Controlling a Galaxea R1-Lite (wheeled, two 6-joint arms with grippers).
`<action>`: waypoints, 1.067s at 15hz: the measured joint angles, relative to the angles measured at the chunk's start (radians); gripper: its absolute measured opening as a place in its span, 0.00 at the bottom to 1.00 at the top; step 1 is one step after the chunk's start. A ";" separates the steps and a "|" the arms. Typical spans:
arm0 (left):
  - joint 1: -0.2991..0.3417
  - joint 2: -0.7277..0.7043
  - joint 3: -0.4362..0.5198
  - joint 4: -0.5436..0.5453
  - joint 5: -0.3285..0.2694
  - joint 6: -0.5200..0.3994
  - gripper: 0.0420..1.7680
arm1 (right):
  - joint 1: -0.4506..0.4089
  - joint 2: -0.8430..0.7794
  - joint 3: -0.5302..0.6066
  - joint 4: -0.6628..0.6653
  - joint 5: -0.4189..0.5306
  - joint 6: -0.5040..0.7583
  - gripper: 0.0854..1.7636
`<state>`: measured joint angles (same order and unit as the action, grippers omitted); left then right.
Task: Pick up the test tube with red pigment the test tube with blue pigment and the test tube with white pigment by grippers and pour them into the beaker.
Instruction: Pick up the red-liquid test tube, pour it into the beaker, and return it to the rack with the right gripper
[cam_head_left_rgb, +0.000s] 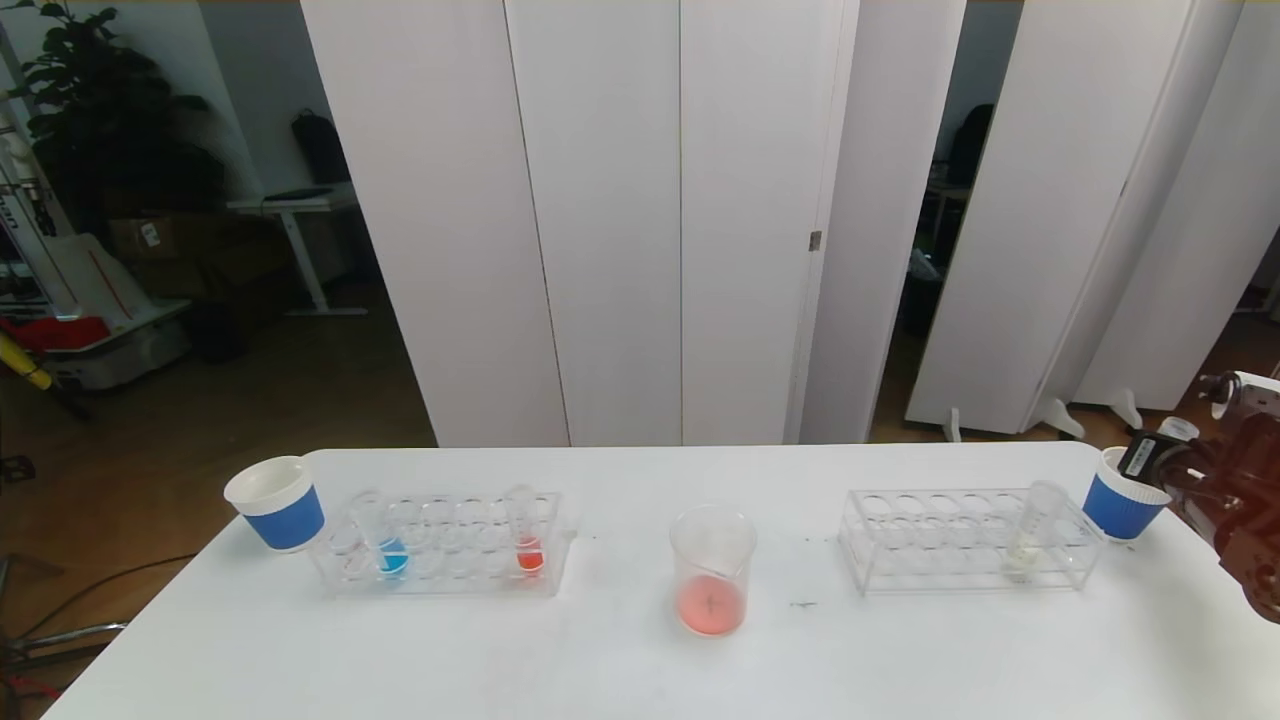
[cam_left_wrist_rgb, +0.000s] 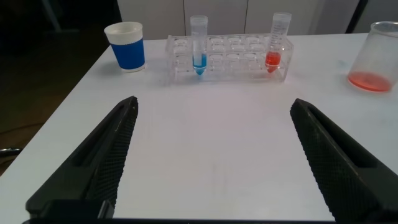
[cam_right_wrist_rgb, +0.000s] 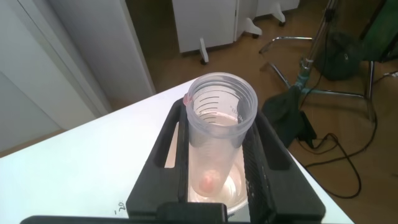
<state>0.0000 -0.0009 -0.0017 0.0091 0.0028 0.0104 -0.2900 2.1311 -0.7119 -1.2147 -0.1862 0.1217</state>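
Red pour looks done: right gripper (cam_right_wrist_rgb: 217, 165) clamps the emptied tube (cam_right_wrist_rgb: 217, 124) over the right-edge cup (cam_head_left_rgb: 1122, 497). Left gripper (cam_left_wrist_rgb: 211, 155), wide open, should next take the blue-pigment tube (cam_left_wrist_rgb: 199, 43).

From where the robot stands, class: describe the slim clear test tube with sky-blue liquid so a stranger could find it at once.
Start at the white table and find the clear plastic rack on the robot's left, beside a blue paper cup. Two tubes stand upright in it. The slim clear test tube with sky-blue liquid is nearer the cup; its neighbour holds red-orange liquid.

Emptied clear tube (cam_right_wrist_rgb: 219, 121) between right end effector (cam_right_wrist_rgb: 222, 162) fingers
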 joint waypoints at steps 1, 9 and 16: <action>0.000 0.000 0.000 0.000 0.000 0.000 0.99 | 0.000 0.000 0.003 0.000 0.000 0.001 0.29; 0.000 0.000 0.000 0.000 0.000 0.000 0.99 | 0.000 0.000 0.014 0.000 0.000 0.002 0.99; 0.000 0.000 0.000 0.000 0.000 0.000 0.99 | -0.012 -0.102 0.012 0.074 0.017 -0.004 0.99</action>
<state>0.0000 -0.0009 -0.0017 0.0091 0.0028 0.0109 -0.3019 2.0287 -0.7000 -1.1406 -0.1694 0.1179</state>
